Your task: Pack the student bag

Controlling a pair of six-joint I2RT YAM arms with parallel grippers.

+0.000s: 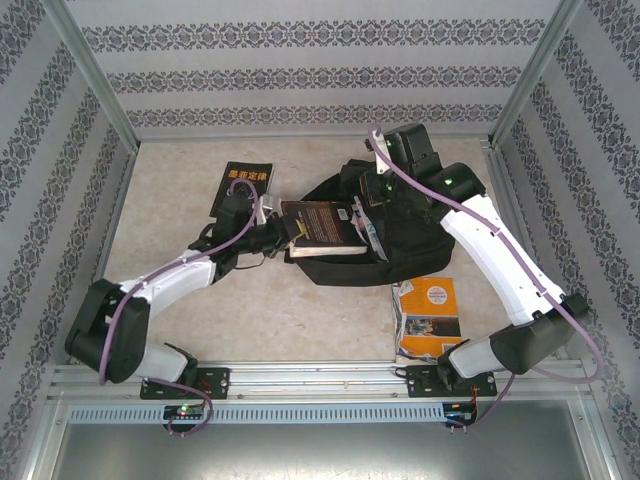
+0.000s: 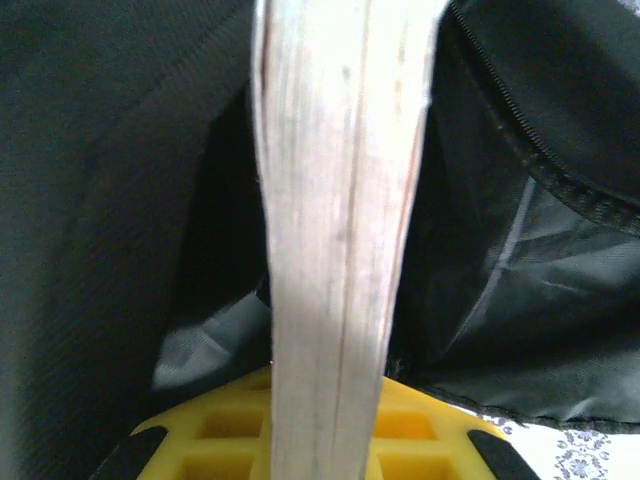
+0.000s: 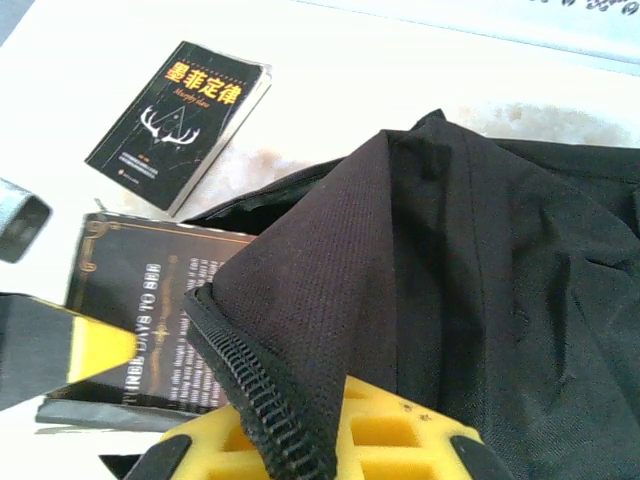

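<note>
The backpack [image 1: 400, 250] lies flat on the table [image 1: 300, 320], a little right of the middle, with its open mouth turned toward the left arm. The left gripper [image 2: 325, 445] is clamped on a dark-covered book [image 1: 322, 225]. In the left wrist view the pale page edge stands upright between the yellow pads, with the dark lining of the backpack on both sides of it. From above, this book is held up over the opening of the backpack. The right arm reaches over the backpack from the near right side, and the right gripper [image 3: 310, 440] is closed on the backpack itself. A fold of black fabric with the zipper edge [image 3: 245, 385] is pinched between its yellow pads and lifted into a peak, so the flap stands up from the rest of the cloth. Past that flap, the right wrist view shows the dark-covered book's cover, with gold lettering, just beside the raised fabric. A second book [image 1: 246, 186] — black with yellow characters on the cover — lies flat on the table beyond the left gripper, apart from the backpack. An orange book [image 1: 428, 318] lies on the table near the right arm's base, just in front of the backpack's near edge.
</note>
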